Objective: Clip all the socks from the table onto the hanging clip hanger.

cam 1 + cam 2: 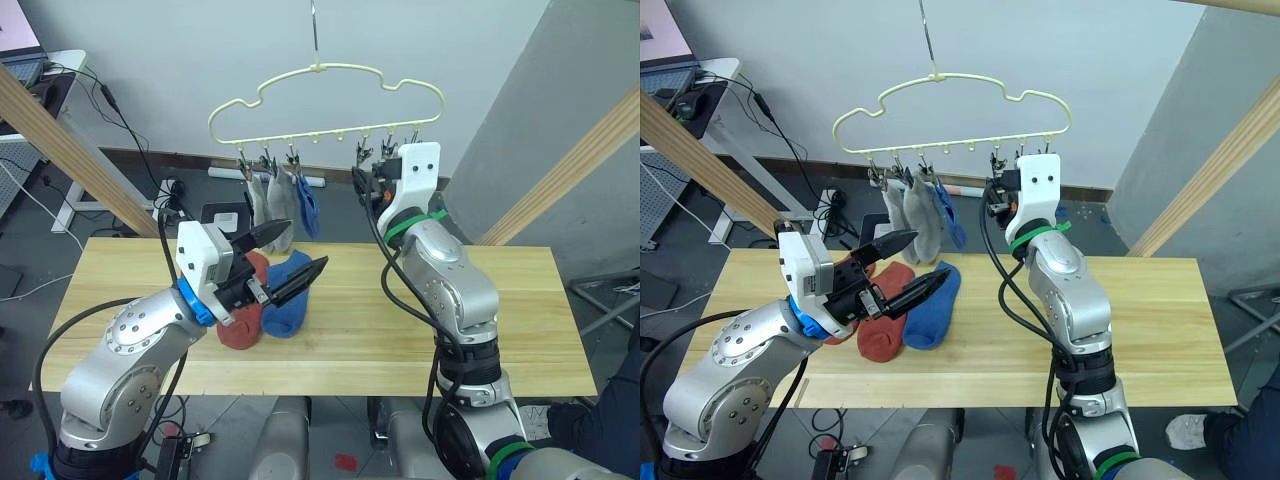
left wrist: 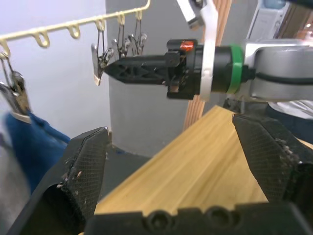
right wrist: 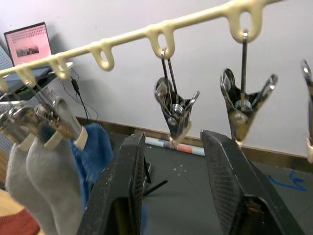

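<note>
- Right wrist view shows our right tool point(image 3: 173, 196) spread just below an empty clip point(image 3: 177, 110) on the clip hanger point(image 1: 325, 92).
- Our left tool point(image 1: 282, 258) hangs spread and empty over the worktop point(image 1: 420, 310).
- Two grey socks point(image 1: 268, 200) and one blue sock point(image 1: 307, 208) hang clipped; two rust-red socks point(image 1: 885, 325) and a blue one point(image 1: 933, 310) lie on the worktop.
- We judge three socks remain: next, the left tool should lower onto one and pinch it.
</note>
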Controlling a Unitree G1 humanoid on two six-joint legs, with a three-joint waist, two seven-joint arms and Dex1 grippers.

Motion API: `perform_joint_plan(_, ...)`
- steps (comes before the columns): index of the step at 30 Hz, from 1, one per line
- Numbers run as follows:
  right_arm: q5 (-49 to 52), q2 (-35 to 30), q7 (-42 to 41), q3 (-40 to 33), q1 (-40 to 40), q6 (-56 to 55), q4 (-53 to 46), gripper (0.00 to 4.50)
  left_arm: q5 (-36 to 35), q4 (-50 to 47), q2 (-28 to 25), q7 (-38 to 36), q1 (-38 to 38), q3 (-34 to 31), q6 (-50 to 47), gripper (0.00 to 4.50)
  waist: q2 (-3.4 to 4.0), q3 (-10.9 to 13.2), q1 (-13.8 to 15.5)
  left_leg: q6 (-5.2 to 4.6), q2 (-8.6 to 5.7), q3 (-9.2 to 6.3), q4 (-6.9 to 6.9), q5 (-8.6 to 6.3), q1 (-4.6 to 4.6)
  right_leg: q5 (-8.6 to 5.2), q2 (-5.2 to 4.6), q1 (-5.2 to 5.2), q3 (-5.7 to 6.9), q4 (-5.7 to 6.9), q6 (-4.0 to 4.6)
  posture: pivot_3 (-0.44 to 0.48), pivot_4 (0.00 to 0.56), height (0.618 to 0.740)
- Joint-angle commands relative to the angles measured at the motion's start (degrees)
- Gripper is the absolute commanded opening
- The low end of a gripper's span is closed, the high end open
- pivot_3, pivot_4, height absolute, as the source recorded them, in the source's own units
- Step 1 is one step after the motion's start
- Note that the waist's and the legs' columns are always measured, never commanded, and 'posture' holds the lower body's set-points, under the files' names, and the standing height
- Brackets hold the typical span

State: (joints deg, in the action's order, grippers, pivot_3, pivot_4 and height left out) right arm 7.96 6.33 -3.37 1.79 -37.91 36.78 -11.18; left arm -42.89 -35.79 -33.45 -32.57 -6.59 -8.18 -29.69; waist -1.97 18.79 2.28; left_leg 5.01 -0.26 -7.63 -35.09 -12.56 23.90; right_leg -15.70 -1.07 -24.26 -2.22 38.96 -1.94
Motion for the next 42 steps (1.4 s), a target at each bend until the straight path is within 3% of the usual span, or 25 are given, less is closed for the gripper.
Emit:
perform_joint_plan(1,0.9,1.3,-0.1,0.4,-2.5,-3.5,0.4,1.87,0.1,-2.7,0.7,1.4,0.5,-1.1,0.8,4.50,0.00,0.0,0.0,0.00,-0.01,0.00,0.00,0.00,0.00,0.00,0.00,0.00,0.00,0.00,0.00,0.227,0.331,0.740)
perform_joint_plan(42,1.5,2.6,-0.4,0.8,-5.8,-7.2,6.0,1.87,-1.0,-5.4,2.0,4.5,1.4,-0.8,0.4,4.50,0.04,0.0,0.1,-0.06,-0.01,0.00,0.07,-0.03,0.00,0.00,0.01,-0.02,0.00,-0.02,0.00,0.243,0.338,0.740)
